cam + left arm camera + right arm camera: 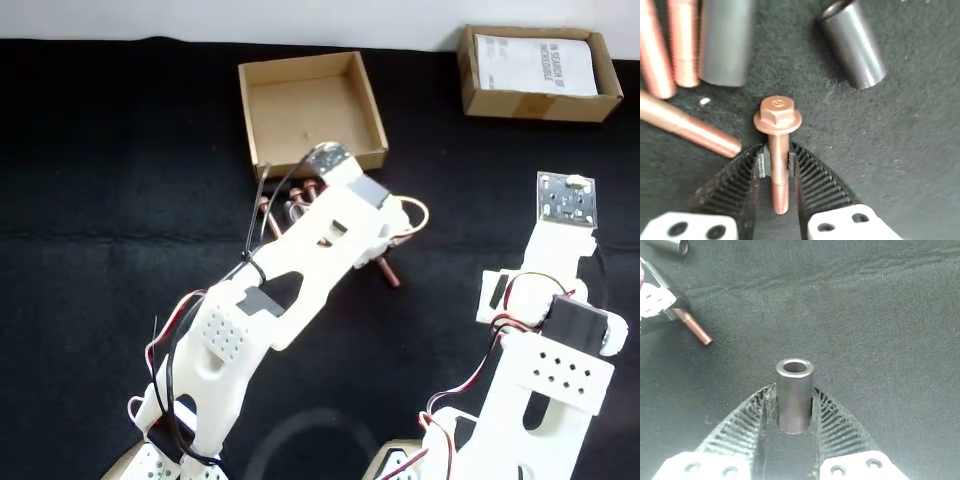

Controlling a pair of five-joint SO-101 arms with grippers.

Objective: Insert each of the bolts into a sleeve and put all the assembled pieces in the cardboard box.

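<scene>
The left end effector is clamped on a copper-coloured hex-head bolt, and the right end effector grips a short grey metal sleeve. Beyond them, loose bolts and sleeves lie on the black bench. The open brown cardboard box holds nothing, so no piece seems to be assembled yet.

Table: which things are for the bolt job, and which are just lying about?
For the job: bolt in left gripper, sleeve in right gripper, loose bolts, loose sleeves, empty cardboard box.
Just lying about: second box, paper inside it.
</scene>
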